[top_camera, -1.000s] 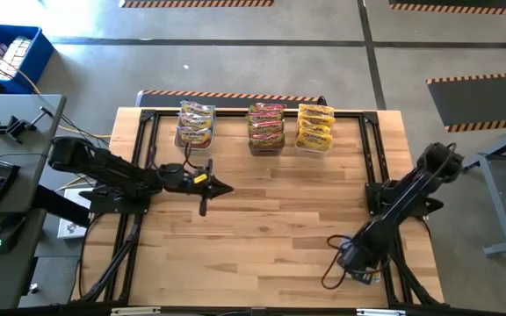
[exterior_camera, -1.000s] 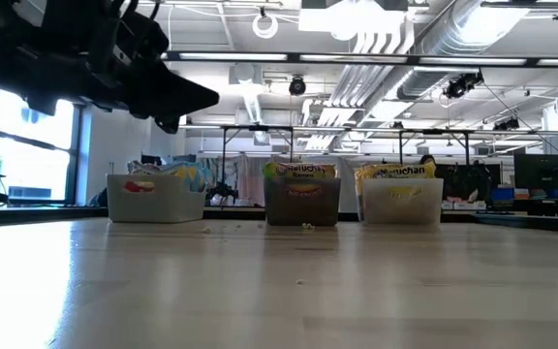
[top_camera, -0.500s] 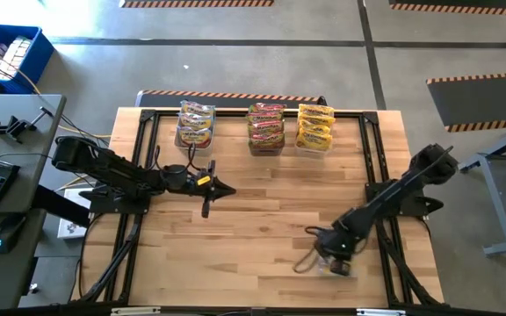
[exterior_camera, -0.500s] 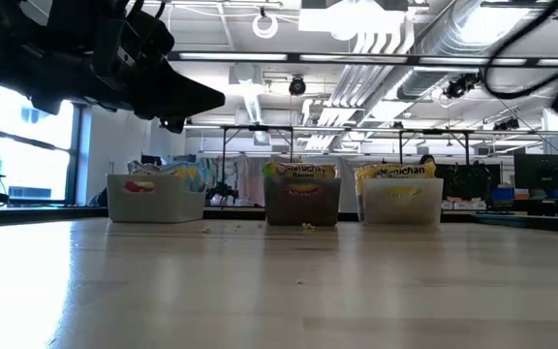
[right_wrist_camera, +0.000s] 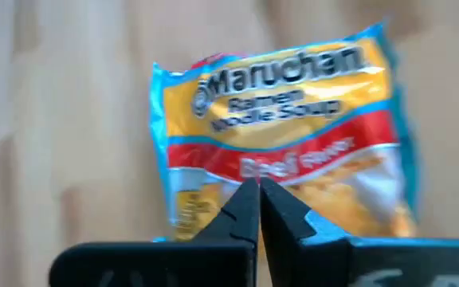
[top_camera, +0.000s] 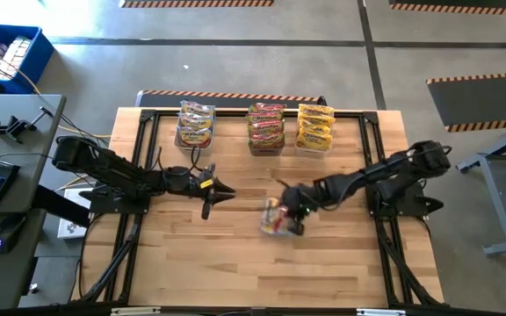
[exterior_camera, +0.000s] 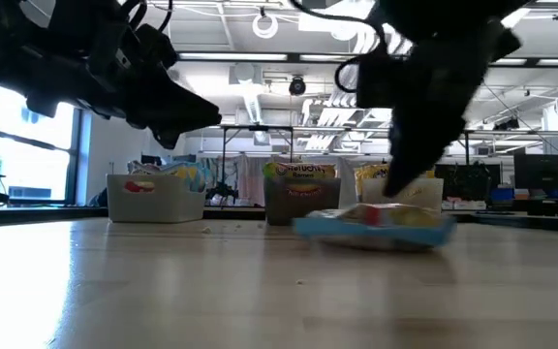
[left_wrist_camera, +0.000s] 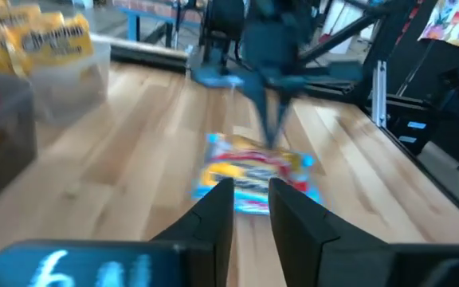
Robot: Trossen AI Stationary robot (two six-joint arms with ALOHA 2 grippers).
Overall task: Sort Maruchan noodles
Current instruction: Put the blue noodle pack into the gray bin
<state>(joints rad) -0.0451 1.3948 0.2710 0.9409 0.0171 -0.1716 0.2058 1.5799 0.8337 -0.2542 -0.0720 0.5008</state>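
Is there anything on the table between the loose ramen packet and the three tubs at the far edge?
Nothing visible. The loose packet is held over mid-table in the right gripper; bare wood runs from it to the tubs. The left gripper hovers off to the side.

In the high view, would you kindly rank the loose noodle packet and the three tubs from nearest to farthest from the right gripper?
1. Loose noodle packet, held in the right gripper over mid-table.
2. Middle tub, at the far edge.
3. Right tub, far edge; close to the middle tub's distance.
4. Left tub, far edge.
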